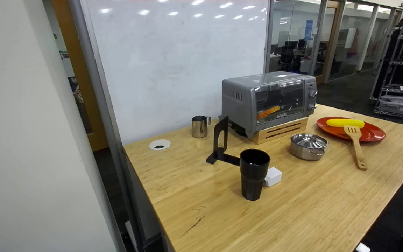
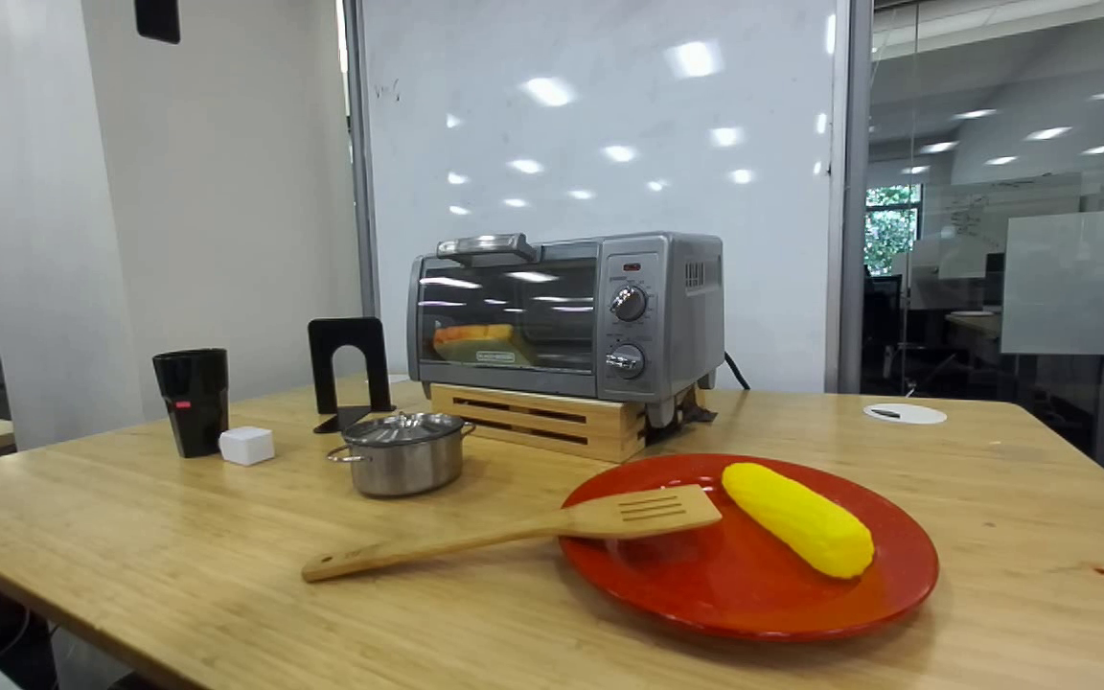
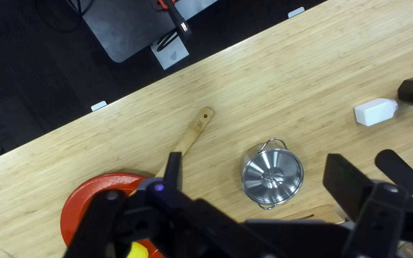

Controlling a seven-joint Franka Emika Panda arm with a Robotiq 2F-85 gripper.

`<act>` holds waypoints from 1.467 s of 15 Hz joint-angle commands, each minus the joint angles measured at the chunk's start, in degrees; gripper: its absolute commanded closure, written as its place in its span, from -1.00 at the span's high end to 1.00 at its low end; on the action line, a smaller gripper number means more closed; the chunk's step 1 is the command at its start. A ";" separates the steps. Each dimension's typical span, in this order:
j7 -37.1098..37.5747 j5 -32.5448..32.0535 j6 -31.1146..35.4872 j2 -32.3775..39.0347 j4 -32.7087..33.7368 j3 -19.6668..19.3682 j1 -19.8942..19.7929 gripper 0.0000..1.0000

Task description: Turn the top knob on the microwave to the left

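Note:
The microwave (image 1: 238, 101) is a silver-grey toaster oven with a dark glass front, seen in both exterior views. Its top knob (image 2: 628, 303) sits at the right of the front, above a second knob (image 2: 625, 361). In the other direction of sight, the top knob (image 1: 312, 93) appears nearly side-on. Through the glass an orange-edged bread-like piece (image 2: 475, 340) is visible. My gripper (image 3: 255, 161) is open in the wrist view, high over the table, with nothing held. It is away from the knobs, which do not show in that view.
A lidded steel pot (image 3: 273, 175) lies below the gap between the fingers. A wooden stand (image 2: 533, 422) carries the microwave. Nearby are a red plate (image 2: 667, 594) with a yellow corn-like item (image 2: 796, 517), a spatula (image 2: 514, 527), a black cup (image 1: 254, 175), a black bookend (image 2: 349, 331) and a steel jug (image 1: 199, 126).

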 commanded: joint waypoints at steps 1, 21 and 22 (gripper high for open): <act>-0.29 0.93 0.97 0.07 -0.17 1.10 -1.61 1.00; 19.97 6.00 11.44 10.86 5.54 3.68 -5.03 1.00; 22.22 6.03 14.73 11.68 5.90 4.24 -5.57 1.00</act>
